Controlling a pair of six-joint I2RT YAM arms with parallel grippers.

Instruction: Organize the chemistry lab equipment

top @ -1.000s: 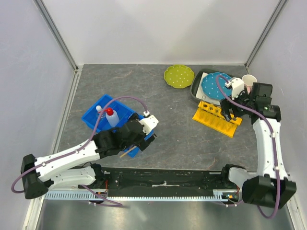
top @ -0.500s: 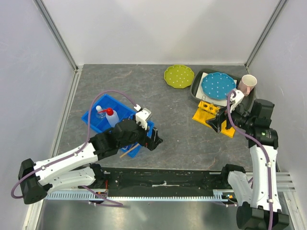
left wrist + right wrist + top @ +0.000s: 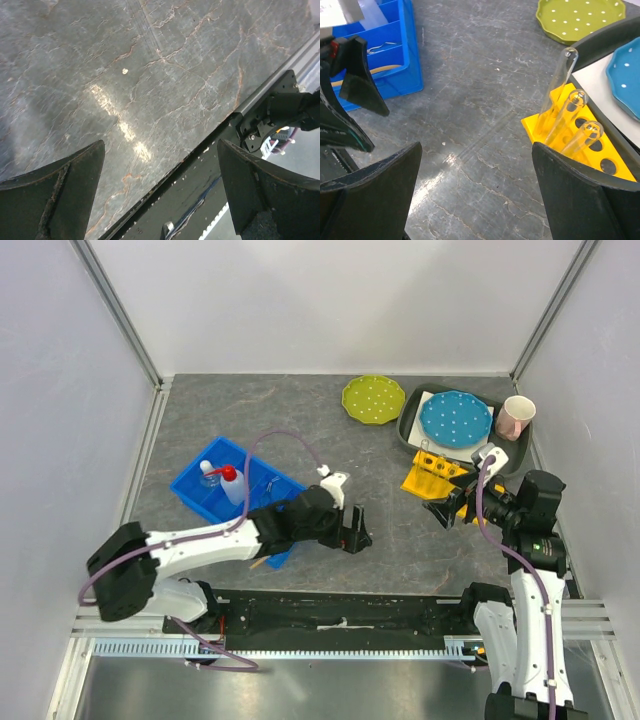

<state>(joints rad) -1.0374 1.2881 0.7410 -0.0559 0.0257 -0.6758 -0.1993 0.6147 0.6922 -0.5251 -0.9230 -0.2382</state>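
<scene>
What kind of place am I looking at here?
Probably a robot test cell staged as a chemistry bench: white-walled enclosure, yellow rack holding glass tubes, blue bin with a squeeze bottle.

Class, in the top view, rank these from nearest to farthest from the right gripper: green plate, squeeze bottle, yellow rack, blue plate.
From the right gripper:
1. Yellow rack, right beside it.
2. Blue plate, behind, in the dark tray.
3. Green plate, farther back-left.
4. Squeeze bottle, far left, in the blue bin.
</scene>
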